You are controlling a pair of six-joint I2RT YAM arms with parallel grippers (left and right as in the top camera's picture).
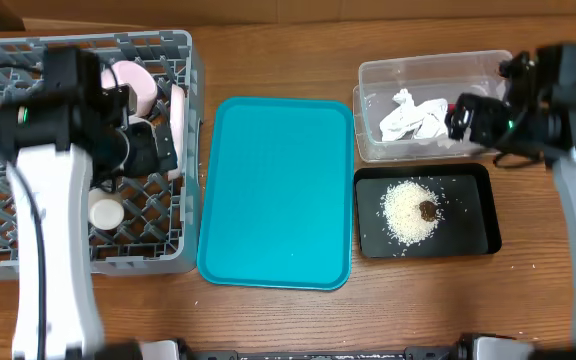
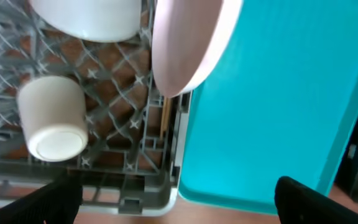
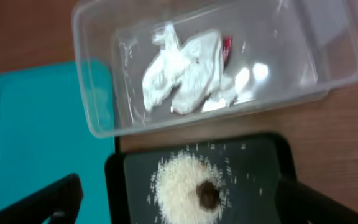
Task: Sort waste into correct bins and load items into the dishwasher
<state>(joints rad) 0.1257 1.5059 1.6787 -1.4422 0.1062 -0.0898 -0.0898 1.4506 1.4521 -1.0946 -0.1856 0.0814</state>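
Two grippers, both released and empty | left gripper [image 2: 176, 202] over dish rack [image 1: 88, 262] at left, which carries cup [image 1: 106, 212], pink bowl [image 1: 133, 82], plate [image 1: 177, 115] | right gripper [image 3: 179, 202] over far-right clear tub [image 1: 428, 70] containing napkin [image 1: 413, 118] and red wrapper [image 3: 227, 45] | rice [image 1: 408, 210] on near-right black tray [image 1: 473, 215] | step: sorting, loading appear done | next: probably raise both arms clear, touching nothing.

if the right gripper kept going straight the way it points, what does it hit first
Most likely the clear tub or the napkin in it, below the open fingers of the right gripper; depth is unclear.
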